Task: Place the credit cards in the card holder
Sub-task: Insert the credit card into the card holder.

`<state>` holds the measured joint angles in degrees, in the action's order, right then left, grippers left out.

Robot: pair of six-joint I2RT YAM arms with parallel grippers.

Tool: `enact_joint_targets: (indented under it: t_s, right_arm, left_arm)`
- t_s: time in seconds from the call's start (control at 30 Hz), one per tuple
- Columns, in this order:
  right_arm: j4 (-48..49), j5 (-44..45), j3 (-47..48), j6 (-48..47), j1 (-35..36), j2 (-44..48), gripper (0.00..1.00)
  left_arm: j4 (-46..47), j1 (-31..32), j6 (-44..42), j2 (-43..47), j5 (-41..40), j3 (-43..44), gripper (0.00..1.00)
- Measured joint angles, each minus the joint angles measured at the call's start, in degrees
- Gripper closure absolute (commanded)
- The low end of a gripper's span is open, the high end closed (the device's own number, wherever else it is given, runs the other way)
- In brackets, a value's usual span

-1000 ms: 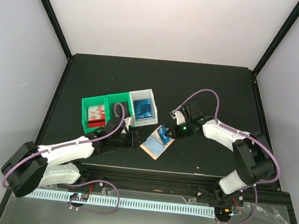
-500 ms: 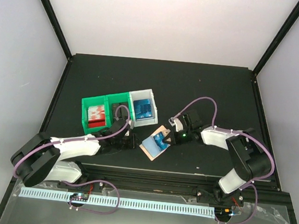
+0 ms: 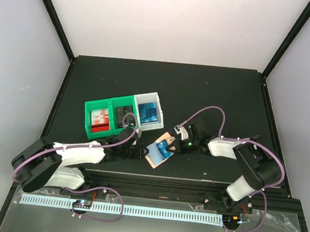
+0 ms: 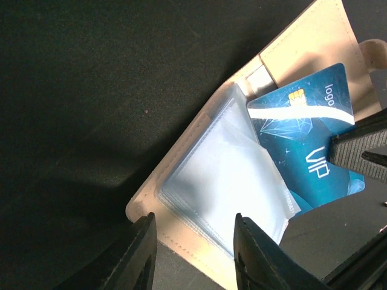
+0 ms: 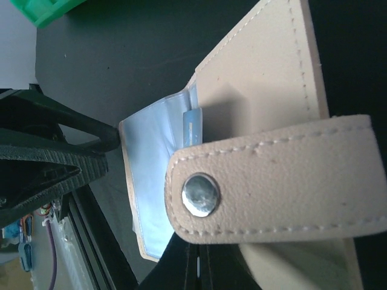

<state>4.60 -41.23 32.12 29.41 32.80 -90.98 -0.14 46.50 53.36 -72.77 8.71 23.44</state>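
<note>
Card holder (image 3: pixel 152 158): tan, lying open on the black table (image 3: pixel 201 87) near its front edge, between the two grippers; it sits askew, just in front of and to the right of the green bins (image 3: pixel 99 107) and the white bin (image 3: pixel 147 95)
Clear sleeves (image 4: pixel 224 181): a stack of see-through pockets inside the holder, lying flat on its left half
Left gripper (image 4: pixel 193 226): low at the holder's left side; the jaws stand partly apart, with the holder's near edge and the sleeves showing between the tips; whether the tips press on the holder I cannot tell
Right gripper (image 5: pixel 196 263): low at the holder's right side, jaws closed on the outer end of one blue credit card (image 4: pixel 302 139)
Held card: blue with a pale band, a chip and the letters VIP; it lies over the holder's inner right half, its leading edge at the gap between the sleeves and the tan cover, most of it outside
Other credit cards (image 3: pixel 148 114): a blue stack in the white bin, well apart from both grippers
Strap (image 5: pixel 284 175): tan stitched tab on the holder, unfastened
Snap (image 5: pixel 200 194): round metal stud at the strap's rounded end
</note>
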Motion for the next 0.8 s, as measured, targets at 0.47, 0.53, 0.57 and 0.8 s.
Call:
enact_joint_targets:
  t_s: [0.47,0.53,0.57,0.8]
  right_arm:
    - [2.78,-0.55,0.94,3.61,3.91,-2.34,0.99]
    - [2.8,-0.46,1.42,4.02,5.14,-2.8,0.98]
    - [2.75,-0.31,1.62,4.09,5.51,-2.91,0.98]
    - [0.87,2.73,3.19,4.79,7.54,-3.06,0.85]
  left_arm:
    - [1.22,1.49,1.66,-3.13,-1.95,0.04,0.77]
    - [1.73,1.6,1.68,-3.5,-2.12,0.11,0.77]
    - [1.81,1.6,1.7,-3.52,-2.16,0.11,0.77]
    - [1.88,1.7,1.68,-3.74,-2.34,0.2,0.77]
